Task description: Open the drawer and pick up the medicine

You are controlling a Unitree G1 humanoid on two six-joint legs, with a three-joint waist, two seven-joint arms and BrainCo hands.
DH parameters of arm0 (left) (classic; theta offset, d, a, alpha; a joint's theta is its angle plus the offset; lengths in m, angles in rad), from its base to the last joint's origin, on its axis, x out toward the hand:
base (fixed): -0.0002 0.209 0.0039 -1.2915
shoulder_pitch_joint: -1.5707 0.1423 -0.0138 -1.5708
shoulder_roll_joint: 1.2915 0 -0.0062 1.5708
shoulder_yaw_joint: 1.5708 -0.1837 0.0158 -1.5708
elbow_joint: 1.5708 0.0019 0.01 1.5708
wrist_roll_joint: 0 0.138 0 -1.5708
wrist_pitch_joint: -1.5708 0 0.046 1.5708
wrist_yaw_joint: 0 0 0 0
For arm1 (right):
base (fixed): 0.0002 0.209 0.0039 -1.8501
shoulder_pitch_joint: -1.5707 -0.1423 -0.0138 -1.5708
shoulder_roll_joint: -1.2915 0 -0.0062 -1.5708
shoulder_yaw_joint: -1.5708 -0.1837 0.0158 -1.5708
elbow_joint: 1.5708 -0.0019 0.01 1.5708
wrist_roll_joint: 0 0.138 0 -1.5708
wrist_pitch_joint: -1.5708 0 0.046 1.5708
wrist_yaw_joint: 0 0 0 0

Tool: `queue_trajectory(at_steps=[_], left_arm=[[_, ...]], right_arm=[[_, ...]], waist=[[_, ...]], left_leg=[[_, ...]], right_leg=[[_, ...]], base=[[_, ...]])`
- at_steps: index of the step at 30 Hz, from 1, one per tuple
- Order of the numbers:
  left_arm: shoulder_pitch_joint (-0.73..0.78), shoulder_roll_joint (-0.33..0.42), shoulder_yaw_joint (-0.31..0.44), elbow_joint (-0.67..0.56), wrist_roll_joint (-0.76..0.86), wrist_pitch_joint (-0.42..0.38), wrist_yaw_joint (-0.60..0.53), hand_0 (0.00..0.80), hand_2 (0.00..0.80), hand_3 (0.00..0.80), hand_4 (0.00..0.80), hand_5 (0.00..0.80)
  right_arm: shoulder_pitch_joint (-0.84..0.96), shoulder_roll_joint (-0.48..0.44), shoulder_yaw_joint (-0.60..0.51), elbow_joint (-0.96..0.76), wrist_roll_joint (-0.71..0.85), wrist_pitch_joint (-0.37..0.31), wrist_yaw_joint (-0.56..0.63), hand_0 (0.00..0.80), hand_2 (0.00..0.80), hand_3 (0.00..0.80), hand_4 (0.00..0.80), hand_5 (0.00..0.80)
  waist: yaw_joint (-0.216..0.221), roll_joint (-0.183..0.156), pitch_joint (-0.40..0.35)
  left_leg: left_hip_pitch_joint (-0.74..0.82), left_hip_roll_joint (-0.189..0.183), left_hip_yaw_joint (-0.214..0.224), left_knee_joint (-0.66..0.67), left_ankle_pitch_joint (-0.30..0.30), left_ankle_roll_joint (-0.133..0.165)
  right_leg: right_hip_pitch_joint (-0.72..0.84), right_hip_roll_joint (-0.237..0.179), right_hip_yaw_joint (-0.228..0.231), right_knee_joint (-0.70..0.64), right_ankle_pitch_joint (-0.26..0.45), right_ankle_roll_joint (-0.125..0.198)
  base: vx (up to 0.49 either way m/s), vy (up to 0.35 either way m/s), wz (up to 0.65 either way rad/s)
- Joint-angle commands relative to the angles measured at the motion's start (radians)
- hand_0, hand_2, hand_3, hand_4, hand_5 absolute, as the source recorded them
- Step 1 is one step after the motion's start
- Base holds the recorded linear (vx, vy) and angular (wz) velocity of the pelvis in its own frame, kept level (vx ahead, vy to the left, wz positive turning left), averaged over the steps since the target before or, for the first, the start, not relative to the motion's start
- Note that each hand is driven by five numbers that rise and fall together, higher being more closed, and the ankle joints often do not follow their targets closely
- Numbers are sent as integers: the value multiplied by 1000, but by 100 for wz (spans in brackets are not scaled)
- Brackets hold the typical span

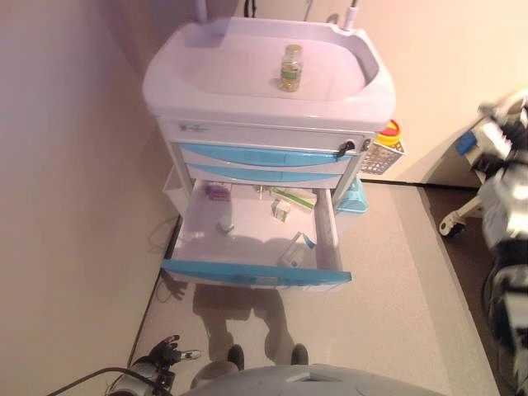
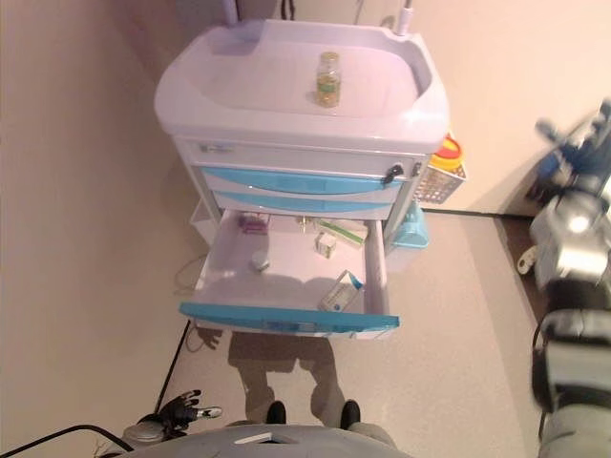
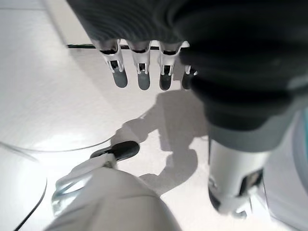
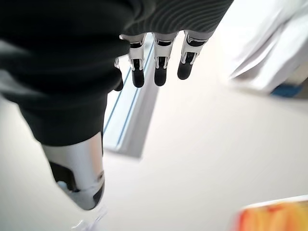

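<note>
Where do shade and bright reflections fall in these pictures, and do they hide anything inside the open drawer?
Left eye view: the back of the open drawer lies in shade under the upper drawers, but the medicine boxes there are plainly visible; the cart top around the bottle is evenly lit. Left wrist view: the floor shines brightly past the open left hand.
</note>
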Motion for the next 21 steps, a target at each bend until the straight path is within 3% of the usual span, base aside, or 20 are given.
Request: queue_trajectory(at_steps=[1, 7, 12, 21], left_arm=[[-64, -20, -57, 40, 48, -20, -5, 0, 0, 0, 0, 0], [-84, -30, -111, -19, 69, -34, -43, 0, 0, 0, 0, 0], [-126, -21, -167, -85, 27, -13, -115, 0, 0, 0, 0, 0], [-225, 12, -203, -248, -50, -20, -129, 0, 0, 0, 0, 0]], right_arm=[[56, 21, 49, -29, -143, -95, -32, 0, 0, 0, 0, 0], [230, 130, 115, 60, -223, -102, -9, 0, 0, 0, 0, 0], [319, 224, 184, 220, -254, -110, 29, 0, 0, 0, 0, 0], [298, 234, 328, 301, -301, -102, 152, 0, 0, 0, 0, 0]], waist=[[-32, 28, 30], [-81, 52, 72], [-120, 72, 155], [-136, 81, 306]], left_leg=[[7, -8, 14, 14, -138, 12], [-12, -5, 45, 27, -140, 22], [-61, -6, 58, 51, -135, 31], [-194, -9, 73, 141, -122, 35]], right_leg=[[-10, -1, -21, 102, -88, 52], [-57, 4, 6, 141, -95, 48], [-122, 7, 23, 188, -101, 42], [-235, 18, 33, 259, -106, 19]], base=[[-18, 4, -44], [-22, 23, -28], [-77, 23, -16], [-106, 20, -11]])
